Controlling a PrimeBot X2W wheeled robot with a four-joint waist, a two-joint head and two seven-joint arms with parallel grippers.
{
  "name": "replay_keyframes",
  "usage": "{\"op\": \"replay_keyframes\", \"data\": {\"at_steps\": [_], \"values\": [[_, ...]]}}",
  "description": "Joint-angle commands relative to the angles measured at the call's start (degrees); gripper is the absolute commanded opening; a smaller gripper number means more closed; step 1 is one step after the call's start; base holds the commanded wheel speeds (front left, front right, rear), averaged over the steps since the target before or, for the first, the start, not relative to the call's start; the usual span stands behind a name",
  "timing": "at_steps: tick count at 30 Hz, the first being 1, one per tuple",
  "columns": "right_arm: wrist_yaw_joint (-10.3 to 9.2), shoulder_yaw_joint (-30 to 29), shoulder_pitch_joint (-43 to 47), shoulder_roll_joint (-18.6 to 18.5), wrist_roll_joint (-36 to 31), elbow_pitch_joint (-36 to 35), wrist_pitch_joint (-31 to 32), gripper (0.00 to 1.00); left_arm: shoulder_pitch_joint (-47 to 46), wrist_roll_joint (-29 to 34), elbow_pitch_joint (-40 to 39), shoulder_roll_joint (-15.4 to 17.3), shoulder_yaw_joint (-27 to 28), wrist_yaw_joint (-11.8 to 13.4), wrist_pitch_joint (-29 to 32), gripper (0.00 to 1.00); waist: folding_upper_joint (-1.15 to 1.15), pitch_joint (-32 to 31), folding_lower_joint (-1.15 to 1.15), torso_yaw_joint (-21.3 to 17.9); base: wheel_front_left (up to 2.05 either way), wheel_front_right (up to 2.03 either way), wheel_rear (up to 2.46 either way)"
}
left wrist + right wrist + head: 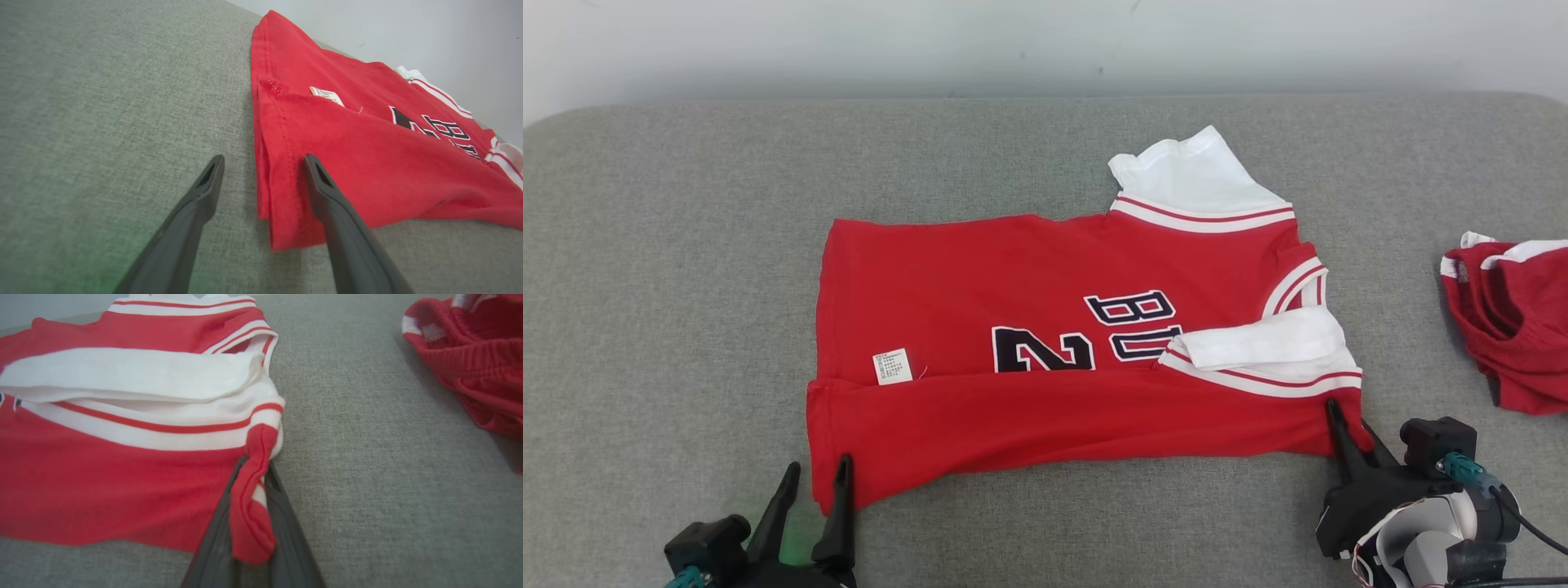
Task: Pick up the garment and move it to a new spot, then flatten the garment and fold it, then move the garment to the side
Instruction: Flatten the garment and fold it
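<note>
Firmly pinching jersey [1013, 269] corner with right gripper [255, 469]; left gripper [818, 463] spread open astride other corner, near table [686, 286] front edge. Lettering "BU", "2"; tag [892, 367] unreadable.

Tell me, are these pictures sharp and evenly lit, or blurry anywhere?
Head view: soft, even light, the shirt sharp. Left wrist view: stretched perspective, a green glow on the grey surface. Right wrist view: the pinched shirt corner nearest the lens is blurred.

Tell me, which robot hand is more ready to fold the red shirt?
Right. The right gripper is shut on a corner of the red shirt; the left gripper is open, only straddling the other corner.
</note>
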Motion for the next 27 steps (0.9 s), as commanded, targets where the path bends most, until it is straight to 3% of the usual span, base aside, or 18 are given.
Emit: {"op": "replay_keyframes", "data": {"at_steps": [1, 2, 3, 5, 6, 13, 27], "values": [[-0.23, 0.12, 0.46, -0.41, -0.21, 0.47, 0.35, 0.00, -0.44, -0.93, 0.33, 0.13, -0.24, -0.17, -0.05, 1.00, 0.00, 0.05, 0.00, -0.08, 0.00, 0.00, 0.00], [-0.23, 0.22, 0.37, -0.38, -0.21, 0.35, 0.28, 0.00, -0.45, -1.08, 0.60, 0.13, -0.59, -0.36, -0.05, 1.00, 0.00, 0.05, 0.00, -0.11, 0.00, 0.00, 0.00], [-0.22, 0.31, 0.34, -0.38, -0.20, 0.25, 0.28, 0.00, -0.56, -1.25, 0.89, 0.12, -0.91, -0.51, -0.05, 0.89, 0.00, 0.04, 0.00, -0.12, 0.00, 0.00, 0.00], [-0.19, 0.42, 0.24, -0.45, -0.12, 0.07, 0.28, 0.00, -0.91, -1.23, 1.08, 0.15, -1.10, -0.51, -0.05, 0.34, 0.00, 0.00, 0.00, -0.15, 0.00, 0.00, 0.00], [-0.19, 0.49, 0.19, -0.49, -0.04, 0.00, 0.27, 0.00, -1.03, -1.24, 1.19, 0.14, -1.20, -0.57, -0.05, 0.00, 0.00, -0.03, 0.00, -0.15, 0.00, 0.00, 0.00], [-0.18, 1.03, 0.83, -0.24, 0.00, -0.09, 0.22, 0.00, -0.15, -2.23, 1.93, 0.14, -2.51, -0.64, -0.05, 0.00, 0.00, -1.63, 0.00, -0.19, 0.00, 0.00, 0.00], [-0.18, 3.19, 6.62, 0.42, 1.06, -0.27, 0.21, 0.00, 6.10, 2.17, 4.48, 0.30, 2.94, -0.63, -0.06, 0.00, 0.00, -10.01, 0.00, -1.80, 0.00, 0.00, 0.00]]}}
